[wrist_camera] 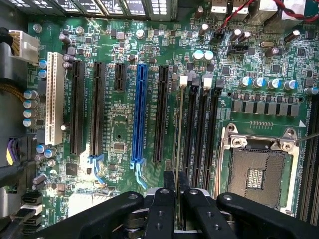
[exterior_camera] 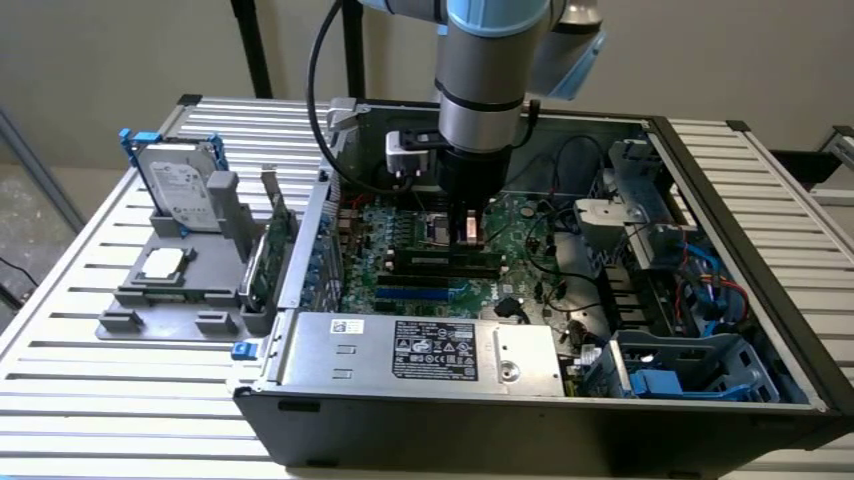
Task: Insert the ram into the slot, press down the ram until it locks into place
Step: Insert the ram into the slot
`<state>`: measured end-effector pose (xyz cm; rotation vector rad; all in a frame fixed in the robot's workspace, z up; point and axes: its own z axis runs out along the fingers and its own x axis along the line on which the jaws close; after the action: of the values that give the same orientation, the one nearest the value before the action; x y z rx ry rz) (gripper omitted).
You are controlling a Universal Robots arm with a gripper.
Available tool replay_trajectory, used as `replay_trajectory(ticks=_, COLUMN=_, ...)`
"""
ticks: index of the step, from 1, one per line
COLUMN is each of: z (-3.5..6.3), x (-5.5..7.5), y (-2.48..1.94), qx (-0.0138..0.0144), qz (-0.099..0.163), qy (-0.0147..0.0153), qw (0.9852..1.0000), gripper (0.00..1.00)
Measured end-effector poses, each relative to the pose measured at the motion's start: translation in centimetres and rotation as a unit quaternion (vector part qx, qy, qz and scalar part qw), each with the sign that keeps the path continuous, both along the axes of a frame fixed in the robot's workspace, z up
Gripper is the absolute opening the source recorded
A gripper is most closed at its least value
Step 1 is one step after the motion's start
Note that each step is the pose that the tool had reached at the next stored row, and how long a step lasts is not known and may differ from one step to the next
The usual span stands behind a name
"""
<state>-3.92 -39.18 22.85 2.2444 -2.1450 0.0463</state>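
Four narrow black memory sockets [wrist_camera: 202, 129] lie side by side on the green motherboard [wrist_camera: 117, 124]. They sit between the square silver processor socket [wrist_camera: 256, 172] and a row of shorter expansion sockets, one of them the blue socket [wrist_camera: 139, 114]. The slot [wrist_camera: 181, 117] is the outermost of the four, on the side nearest the expansion sockets, and it has a white end clip [wrist_camera: 183, 80] at its far end.

In the wrist view the ram [wrist_camera: 177, 132] is seen edge-on as a thin pale line. It runs along that slot from the white clip back to the gripper [wrist_camera: 176, 180]. The gripper's two black fingers [wrist_camera: 168, 186] are drawn narrow, one on each side of the ram's upper edge, and they pinch the stick between them. The ram stands upright and in line with the slot. Whether its lower edge is fully seated, or the end clips have snapped in, cannot be told.

In the exterior view the arm [exterior_camera: 487, 80] comes straight down into the open computer case [exterior_camera: 787, 340], with the gripper low over the middle of the board. A silver power-supply cover [exterior_camera: 414, 350] with a dark label lies along the near side of the case.

The case stands on a slatted metal worktop [exterior_camera: 120, 420]. On the worktop at the exterior view's left, just beside the case, is a grey holder [exterior_camera: 167, 295] carrying an upright hard drive [exterior_camera: 180, 185].
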Motion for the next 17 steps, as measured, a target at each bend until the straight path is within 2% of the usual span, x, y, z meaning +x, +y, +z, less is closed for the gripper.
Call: replay_trajectory(ticks=17, z=-0.17, x=0.0, y=0.25, qx=-0.0038, qz=-0.007, qy=0.0, qw=1.0, gripper=0.14)
